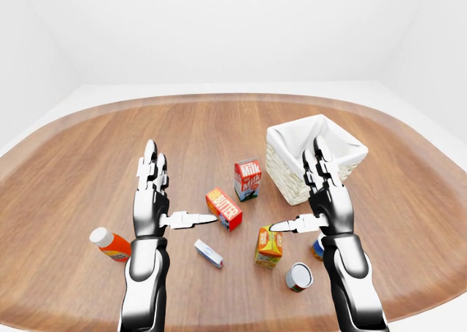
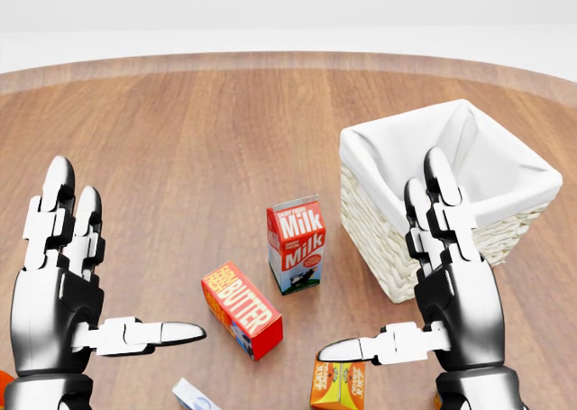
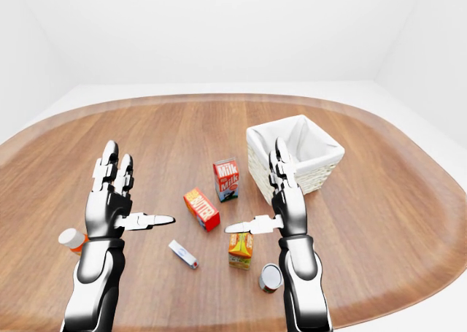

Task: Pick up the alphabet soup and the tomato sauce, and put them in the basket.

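Both robot hands, left and right, hover spread over the counter, holding nothing. A can lies at lower right of the left-eye view, beside the juice carton. The basket stands right of centre, beside the milk.

White-lined woven cream basket, red-and-white milk carton, orange-red butter box, silver-topped can, brown wood-grain table
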Available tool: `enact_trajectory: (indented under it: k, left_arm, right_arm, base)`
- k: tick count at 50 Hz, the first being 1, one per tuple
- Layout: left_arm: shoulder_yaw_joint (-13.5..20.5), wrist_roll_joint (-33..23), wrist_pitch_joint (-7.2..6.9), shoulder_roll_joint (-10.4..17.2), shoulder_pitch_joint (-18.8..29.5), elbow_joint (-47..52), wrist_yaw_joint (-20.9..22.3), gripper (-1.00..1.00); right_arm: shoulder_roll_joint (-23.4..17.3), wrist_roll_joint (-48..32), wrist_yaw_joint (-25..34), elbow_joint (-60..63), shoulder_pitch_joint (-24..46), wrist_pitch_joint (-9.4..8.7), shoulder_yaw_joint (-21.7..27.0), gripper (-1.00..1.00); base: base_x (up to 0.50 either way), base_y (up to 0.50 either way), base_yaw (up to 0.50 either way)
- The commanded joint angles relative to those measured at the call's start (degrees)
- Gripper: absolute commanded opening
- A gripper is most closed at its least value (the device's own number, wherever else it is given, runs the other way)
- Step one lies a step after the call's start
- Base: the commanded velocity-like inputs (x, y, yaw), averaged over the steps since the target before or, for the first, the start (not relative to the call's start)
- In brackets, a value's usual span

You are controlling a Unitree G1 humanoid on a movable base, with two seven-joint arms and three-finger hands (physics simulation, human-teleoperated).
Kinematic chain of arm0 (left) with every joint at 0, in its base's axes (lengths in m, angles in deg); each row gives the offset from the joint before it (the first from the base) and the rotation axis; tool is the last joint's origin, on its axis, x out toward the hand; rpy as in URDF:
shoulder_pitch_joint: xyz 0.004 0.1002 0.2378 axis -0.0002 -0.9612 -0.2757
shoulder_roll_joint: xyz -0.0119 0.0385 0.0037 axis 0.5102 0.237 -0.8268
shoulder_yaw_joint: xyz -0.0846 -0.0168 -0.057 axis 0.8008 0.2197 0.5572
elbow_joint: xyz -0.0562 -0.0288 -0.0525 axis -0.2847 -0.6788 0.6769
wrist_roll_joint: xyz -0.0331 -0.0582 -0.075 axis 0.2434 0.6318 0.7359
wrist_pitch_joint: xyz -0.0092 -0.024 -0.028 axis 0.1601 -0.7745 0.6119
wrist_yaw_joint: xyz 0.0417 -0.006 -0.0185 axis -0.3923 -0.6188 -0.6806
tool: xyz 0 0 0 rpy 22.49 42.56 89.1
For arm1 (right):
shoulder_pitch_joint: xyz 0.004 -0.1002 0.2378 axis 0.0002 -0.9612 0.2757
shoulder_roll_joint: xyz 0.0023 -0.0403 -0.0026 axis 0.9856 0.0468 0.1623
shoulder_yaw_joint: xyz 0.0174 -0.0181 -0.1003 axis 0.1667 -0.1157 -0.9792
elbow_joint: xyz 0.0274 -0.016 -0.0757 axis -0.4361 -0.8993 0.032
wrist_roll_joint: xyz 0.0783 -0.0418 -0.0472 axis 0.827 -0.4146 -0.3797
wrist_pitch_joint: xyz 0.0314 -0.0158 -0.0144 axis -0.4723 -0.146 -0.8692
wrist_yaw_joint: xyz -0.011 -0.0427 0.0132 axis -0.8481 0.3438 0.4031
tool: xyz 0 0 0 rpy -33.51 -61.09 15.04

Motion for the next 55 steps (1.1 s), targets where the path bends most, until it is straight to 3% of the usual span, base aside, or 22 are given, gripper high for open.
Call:
enact_trajectory:
  k: [1, 19, 20, 24, 31, 43, 51, 55]
  left_arm:
    - [0.04, 0.02, 0.00, 0.02, 0.01, -0.20, 0.03, 1.00]
    - [-0.08, 0.17, 0.00, -0.15, 0.48, 0.74, -1.00, 1.00]
    - [-0.10, -0.08, -0.80, -0.41, 1.32, 0.39, -2.23, 1.00]
    - [-0.30, -0.01, -1.57, -0.24, 1.38, 0.70, -2.68, 1.00]
    - [-0.21, 0.09, -1.19, -0.14, 1.43, 0.31, -2.75, 1.00]
    - [-0.44, -0.13, -1.51, -0.19, 1.30, 0.77, -2.90, 1.00]
    - [-0.34, -0.11, -1.32, -0.16, 1.49, 0.32, -2.91, 1.00]
    - [-0.37, -0.16, -1.39, -0.16, 1.55, 0.33, -2.95, 1.00]
  right_arm:
    - [0.04, 0.03, 0.00, 0.25, -0.10, 0.00, -0.02, 1.00]
    - [0.04, -0.46, -0.44, -0.45, 0.25, 0.00, -0.07, 1.00]
    - [0.05, -0.48, -0.44, -0.53, 0.22, 0.00, -0.09, 1.00]
    - [0.32, -2.64, -1.05, -0.68, -1.50, 0.00, -2.01, 1.00]
    - [-0.64, -5.70, -0.63, 3.30, -6.22, 0.00, -3.12, 1.00]
    - [0.16, -22.80, 1.49, 22.58, -20.92, 0.00, 2.66, 1.00]
    - [2.90, -37.06, 1.05, 20.58, -24.56, 0.00, 5.99, 1.00]
    - [4.35, -42.47, 4.19, 24.01, -25.80, 0.00, 6.21, 1.00]
  base:
    - [0.23, 0.00, 0.00]
    - [0.09, 0.00, 0.00]
    - [0.00, 0.00, 0.00]
    - [0.00, 0.00, 0.00]
    - [0.00, 0.00, 0.00]
    - [0.00, 0.00, 0.00]
    - [0.00, 0.00, 0.00]
    - [0.00, 0.00, 0.00]
